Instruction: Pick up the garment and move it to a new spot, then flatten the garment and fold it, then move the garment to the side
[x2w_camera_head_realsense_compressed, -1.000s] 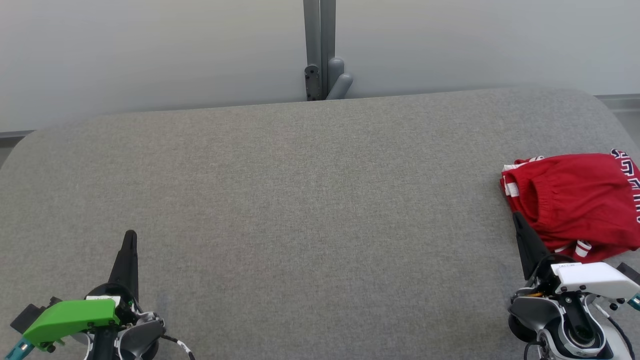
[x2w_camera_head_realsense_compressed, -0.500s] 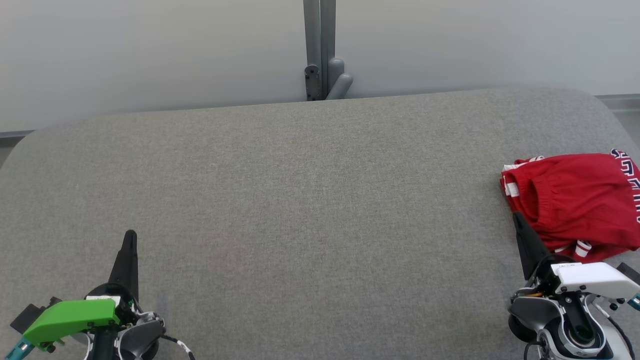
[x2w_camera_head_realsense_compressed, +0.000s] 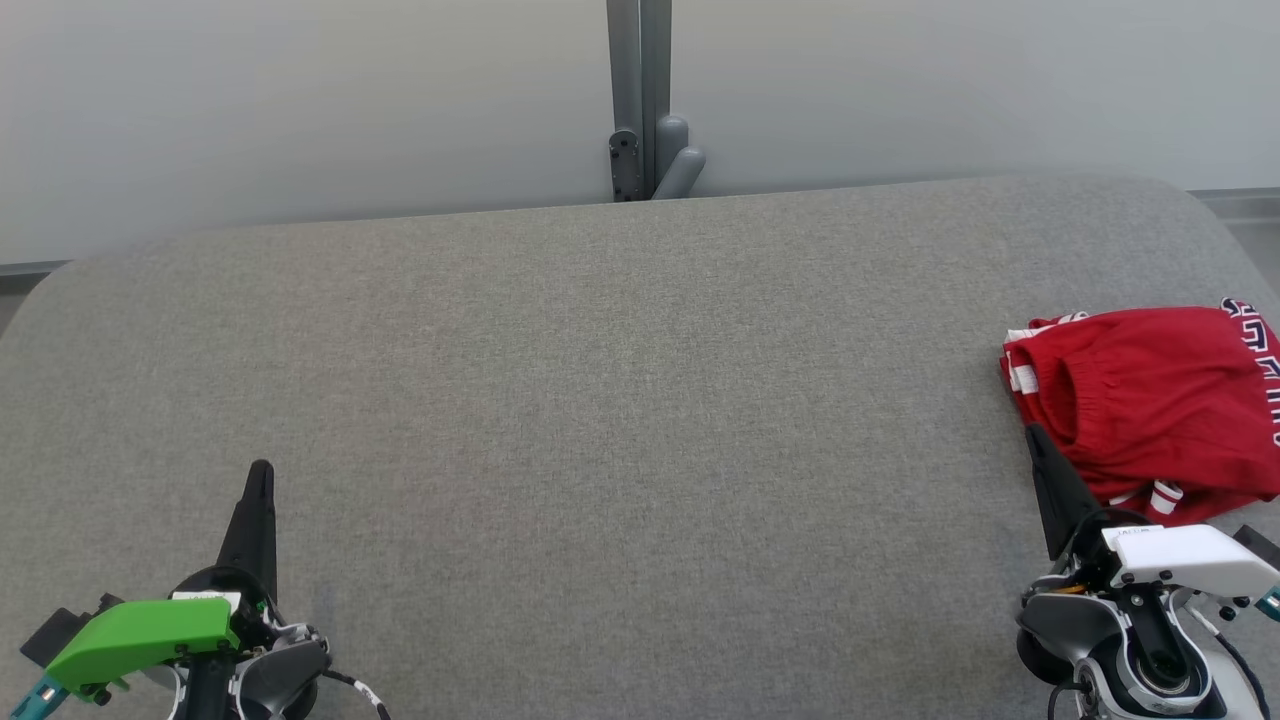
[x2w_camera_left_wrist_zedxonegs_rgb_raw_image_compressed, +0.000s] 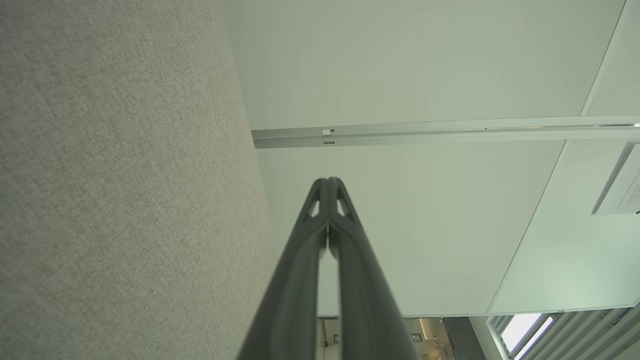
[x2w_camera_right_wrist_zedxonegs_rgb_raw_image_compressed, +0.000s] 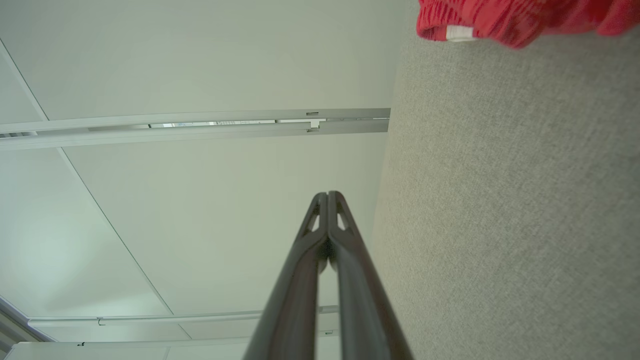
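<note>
holding nothing, left gripper (x2w_camera_head_realsense_compressed: 262, 472) and right gripper (x2w_camera_head_realsense_compressed: 1032, 434) are pinched closed.

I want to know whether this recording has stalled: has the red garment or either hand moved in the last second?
Nothing visibly changed. The red garment lies in the same place at the right end of the grey table. The left hand and the right hand stay shut and empty at the near edge.
</note>
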